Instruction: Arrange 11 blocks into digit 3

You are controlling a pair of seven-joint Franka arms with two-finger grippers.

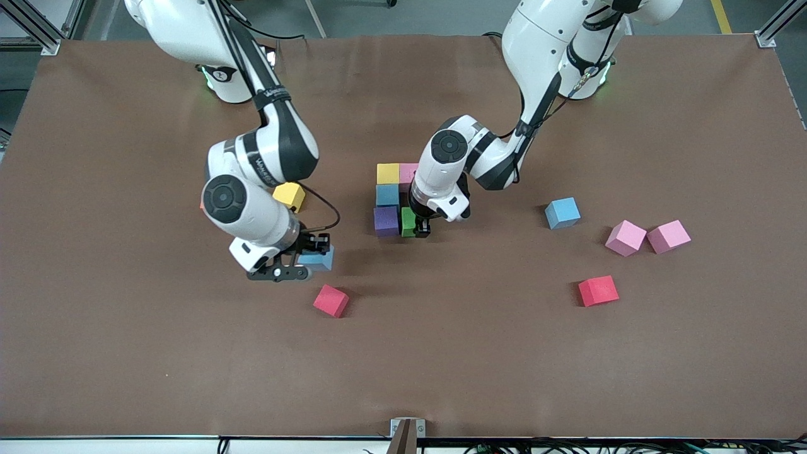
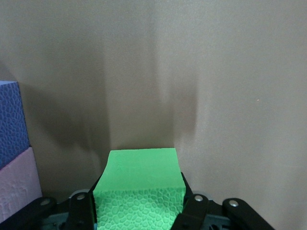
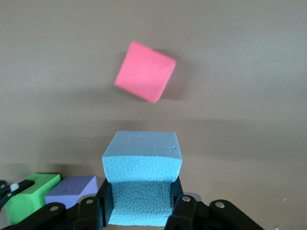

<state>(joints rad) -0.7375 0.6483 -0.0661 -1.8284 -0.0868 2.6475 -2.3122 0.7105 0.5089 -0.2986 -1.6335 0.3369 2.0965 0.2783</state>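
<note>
Left end effector (image 1: pixel 421 231) pinched the green block (image 1: pixel 408 221) beside the purple block (image 1: pixel 386 221) — right end effector (image 1: pixel 301 255) pinched a blue block (image 1: pixel 318 259) near a red block (image 1: pixel 331 301).

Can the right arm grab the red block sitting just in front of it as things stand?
Probably not yet: the right gripper is shut on a blue block. The red block lies in the open close by, nearer the front camera, nothing around it. Once the blue one is placed, likely yes.
</note>
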